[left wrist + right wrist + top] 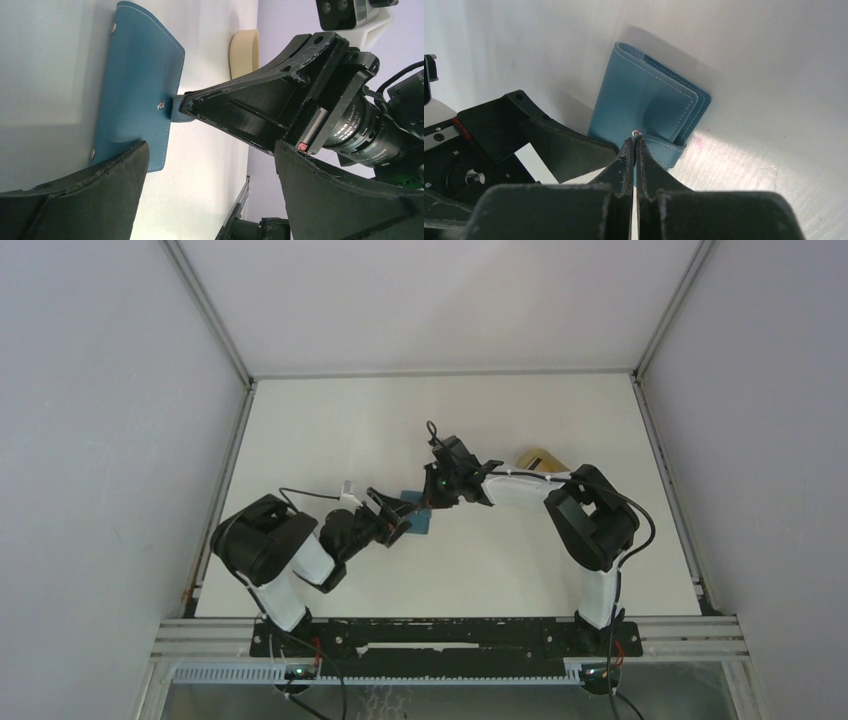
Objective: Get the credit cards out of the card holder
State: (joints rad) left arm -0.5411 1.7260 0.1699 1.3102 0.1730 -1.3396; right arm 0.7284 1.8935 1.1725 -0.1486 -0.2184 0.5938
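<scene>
The bench [330, 430] carries one task thing we can see, and both arms meet over it near the middle. The left gripper [210, 195] is spread wide, its fingers standing close to the card holder without clamping it. The right gripper [634, 142] is pressed together, its tips at the fastening. The card holder [644, 105] lies flat and folded shut, so no credit cards show. Its snap tab [664, 152] wraps over the free edge, right at those closed tips.

We judge the opening step is in hand, with nothing extracted yet. Next, we need the left gripper to pin the holder down while the right one works the tab off its stud.
</scene>
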